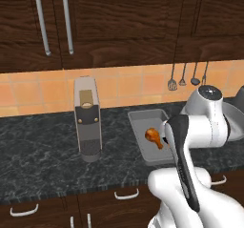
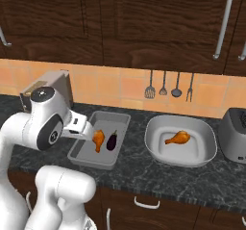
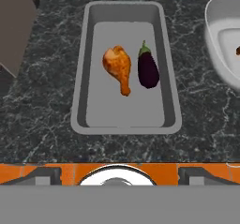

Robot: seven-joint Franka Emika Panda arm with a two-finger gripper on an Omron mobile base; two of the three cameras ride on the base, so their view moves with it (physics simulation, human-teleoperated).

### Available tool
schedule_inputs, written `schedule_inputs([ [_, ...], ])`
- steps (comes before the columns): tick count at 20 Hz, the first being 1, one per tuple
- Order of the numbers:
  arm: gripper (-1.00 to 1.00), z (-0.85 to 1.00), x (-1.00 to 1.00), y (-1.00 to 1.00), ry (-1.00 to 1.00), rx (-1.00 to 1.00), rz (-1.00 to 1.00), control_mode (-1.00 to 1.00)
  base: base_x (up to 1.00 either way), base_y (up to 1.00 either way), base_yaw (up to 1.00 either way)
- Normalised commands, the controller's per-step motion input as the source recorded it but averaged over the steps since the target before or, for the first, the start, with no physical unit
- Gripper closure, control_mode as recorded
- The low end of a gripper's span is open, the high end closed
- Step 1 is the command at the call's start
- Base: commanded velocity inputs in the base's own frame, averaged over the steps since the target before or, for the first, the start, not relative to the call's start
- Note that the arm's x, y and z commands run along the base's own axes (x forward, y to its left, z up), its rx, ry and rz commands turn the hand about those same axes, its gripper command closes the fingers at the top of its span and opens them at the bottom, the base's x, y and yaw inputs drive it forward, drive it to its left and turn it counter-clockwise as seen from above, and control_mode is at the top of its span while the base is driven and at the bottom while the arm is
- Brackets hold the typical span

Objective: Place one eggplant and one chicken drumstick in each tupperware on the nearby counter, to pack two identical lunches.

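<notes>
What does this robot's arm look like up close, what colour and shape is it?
The arm is made of glossy white, rounded tube-like segments with bulbous elbows. Its joints are white too, one topped by a round dark cap with a silver ring. A long black strip runs down one segment. No cables show.

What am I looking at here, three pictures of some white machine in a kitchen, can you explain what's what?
It is a simulated white robot arm on a mobile base. Two pictures come from cameras on the base, behind the arm to its left and right. The third comes from a camera on the hand, looking down.

On the dark stone counter sit a grey tray holding a chicken drumstick beside an eggplant, and a white dish holding a second drumstick alone. A coffee machine and a toaster stand nearby.

I see nothing held; the fingertips are not clear enough to tell whether the gripper is open.
</notes>
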Motion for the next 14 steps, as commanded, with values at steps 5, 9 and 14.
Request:
schedule_inputs([
  [5, -1.00, -0.03, -0.60, 0.20, -0.05, 0.02, -0.04, -1.00, 0.00, 0.00, 0.00],
  [9, -1.00, -0.01, -0.04, 0.11, -0.01, 0.00, 0.01, -1.00, 0.00, 0.00, 0.00],
  [14, -1.00, -0.01, 0.00, 0.00, 0.00, 0.00, 0.01, 1.00, -0.61, -0.16, 0.01],
])
